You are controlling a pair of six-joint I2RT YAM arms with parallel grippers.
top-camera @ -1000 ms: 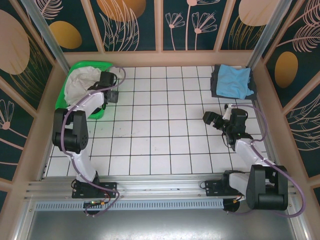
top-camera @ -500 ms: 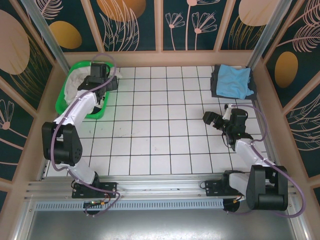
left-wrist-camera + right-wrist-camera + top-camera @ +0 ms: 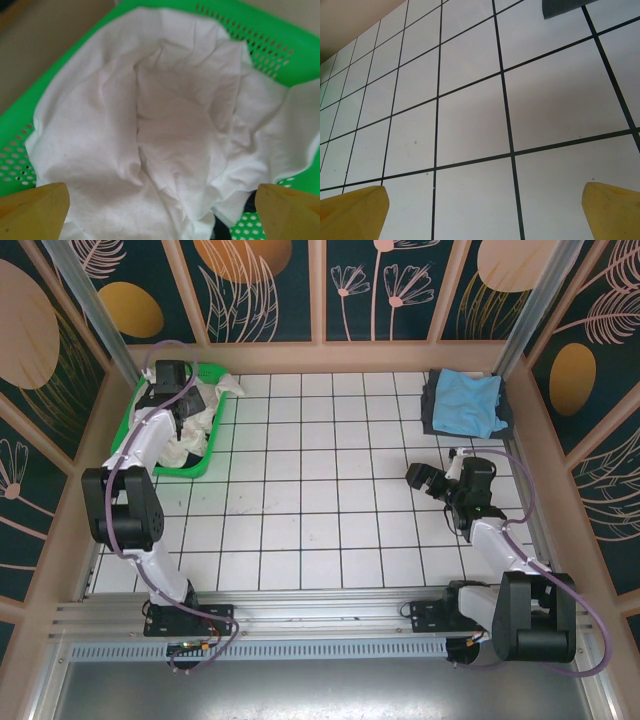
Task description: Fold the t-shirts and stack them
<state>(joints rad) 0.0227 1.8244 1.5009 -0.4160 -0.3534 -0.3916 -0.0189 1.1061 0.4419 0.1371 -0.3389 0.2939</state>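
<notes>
White-tiled tabletop (image 3: 320,500) with a black grid, patterned panels (image 3: 270,290) behind. Far-left corner: green basket (image 3: 190,473). Inside it, white t-shirt (image 3: 205,400), crumpled, one flap draped over the basket's right rim. Directly above the basket hangs the left gripper (image 3: 188,412). Wrist view: its yellow fingers (image 3: 32,210) are spread wide over the cloth with nothing between them; contact with the cloth can't be told. Far right of the basket, opposite corner: light blue t-shirt (image 3: 470,400) folded on top of a dark grey t-shirt (image 3: 430,412). Well right of the basket, nearer the arm bases, the right gripper (image 3: 420,478) hovers above bare tiles, fingers apart, empty.
</notes>
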